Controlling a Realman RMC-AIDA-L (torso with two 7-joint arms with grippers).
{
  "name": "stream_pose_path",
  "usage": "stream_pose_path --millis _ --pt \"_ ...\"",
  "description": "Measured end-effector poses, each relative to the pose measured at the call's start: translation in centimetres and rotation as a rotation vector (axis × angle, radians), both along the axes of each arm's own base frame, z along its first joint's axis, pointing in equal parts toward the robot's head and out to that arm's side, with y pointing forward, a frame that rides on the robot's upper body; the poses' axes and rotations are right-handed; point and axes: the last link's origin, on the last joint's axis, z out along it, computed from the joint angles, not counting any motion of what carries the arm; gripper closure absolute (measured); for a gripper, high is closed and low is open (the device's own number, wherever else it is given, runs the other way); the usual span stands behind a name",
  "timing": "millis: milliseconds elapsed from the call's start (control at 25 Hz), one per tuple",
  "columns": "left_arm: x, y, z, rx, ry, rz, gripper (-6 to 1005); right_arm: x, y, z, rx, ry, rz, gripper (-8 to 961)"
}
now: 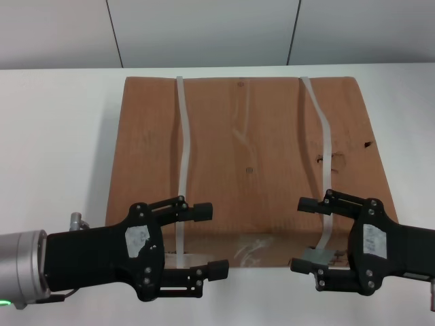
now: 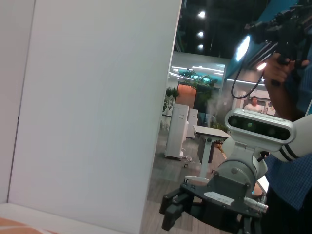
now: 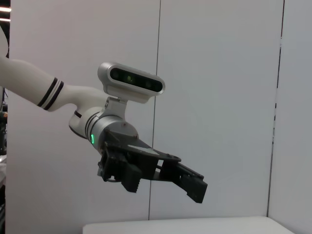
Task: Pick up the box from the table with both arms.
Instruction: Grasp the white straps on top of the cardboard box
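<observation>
The box (image 1: 248, 136), a large brown carton with two whitish straps, lies flat on the white table (image 1: 54, 136) in the head view. My left gripper (image 1: 212, 240) is open and hovers over the box's near left part, fingers pointing right. My right gripper (image 1: 304, 235) is open over the near right part, fingers pointing left, just above a grey label (image 1: 316, 257). The two grippers face each other with a gap between them. The left wrist view shows the right gripper (image 2: 170, 214) farther off. The right wrist view shows the left gripper (image 3: 165, 178).
A white panelled wall (image 1: 204, 30) stands behind the table. In the left wrist view a person (image 2: 287, 73) with a camera stands at the side, with an open room behind. The table's white top (image 3: 185, 226) shows in the right wrist view.
</observation>
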Motion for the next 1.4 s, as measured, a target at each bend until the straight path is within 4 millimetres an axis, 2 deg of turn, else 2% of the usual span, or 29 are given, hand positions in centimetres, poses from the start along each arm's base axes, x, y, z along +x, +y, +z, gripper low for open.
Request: stream_pose_path --millis 400,560,680,800,1040,1200,1280,1400 --pt "-0.5 -0.1 -0.2 -0.008 0.004 0.02 157 -0.5 0.9 -1.7 -0.045 -0.028 -0.005 138" --pt "-0.5 0.0 -0.3 -0.017 0.003 0.035 157 -0.6 1.0 -1.9 -0.05 -0.019 -0.014 138" --pt "-0.7 0.8 0.2 -0.037 -0.002 0.11 157 -0.3 1.2 -1.5 -0.025 -0.005 -0.047 137" --pt "-1.1 2.1 1.1 -0.033 -0.035 0.223 158 0.8 2.0 -0.6 0.027 0.01 -0.17 137" --pt "-2.4 5.3 1.9 -0.111 -0.102 0.524 158 4.0 4.1 1.6 0.088 0.104 -0.552 137" --pt "-4.1 7.4 1.7 -0.201 -0.092 0.734 159 5.0 5.1 1.7 0.029 0.147 -0.742 138" --pt "-4.9 8.1 1.7 -0.217 -0.088 0.815 159 5.2 5.3 1.8 0.017 0.162 -0.781 138" --pt "-5.4 8.6 1.4 -0.205 -0.084 0.857 159 5.1 5.5 1.7 -0.033 0.202 -0.836 137"
